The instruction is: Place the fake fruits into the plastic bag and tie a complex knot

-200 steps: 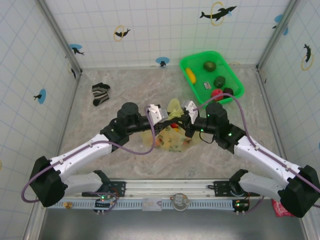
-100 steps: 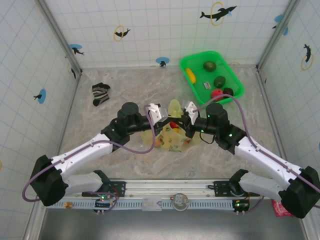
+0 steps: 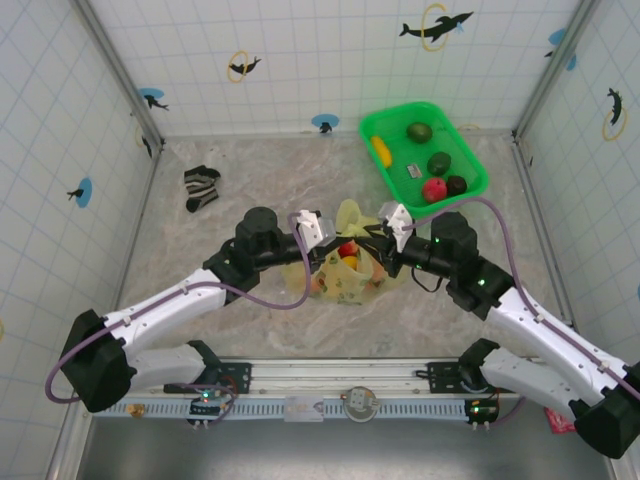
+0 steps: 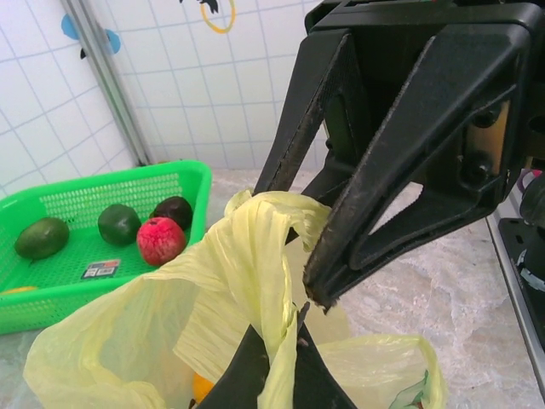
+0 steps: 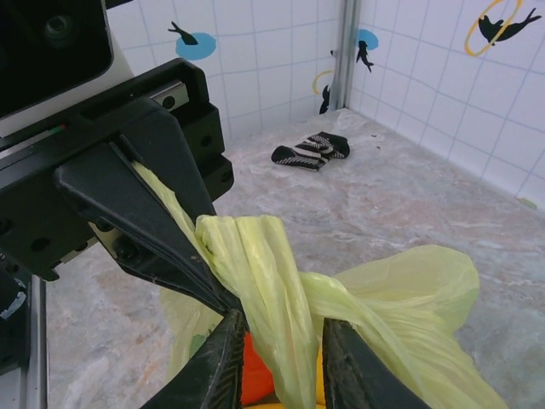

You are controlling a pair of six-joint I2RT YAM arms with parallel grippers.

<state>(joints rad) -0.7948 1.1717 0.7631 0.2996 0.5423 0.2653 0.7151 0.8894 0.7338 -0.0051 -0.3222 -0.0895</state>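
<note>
Right at my edge the arm bases sit on the rail, and both arms reach in toward the middle of the marbled bench. The plastic bag stands there, pale yellow, belly down on the bench and gathered mouth up. Through the film I make out fake fruits, one red and one orange.

On the left wrist view, the left claw is clamped tight on the twisted handle, fingers pinched together with the yellow strand coming out between them. On the right wrist view, the right claw has its fingers parted either side of that same strand, straddling it. I can't see them pinching it.

From above, the handle's long axis runs left to right, stretched from one claw to the other just above the bag's mouth. A loose loop of it points away from me toward the far wall.

Further out on the left, a striped sock lies crumpled on the bench, well apart from the bag. Far right is the green basket near the corner, with more fruits in it: two green, one red, one dark and one yellow.

Beyond that is the enclosure, white tiled walls on three sides with metal corner posts. Dolphin stickers are dotted over the walls.
</note>
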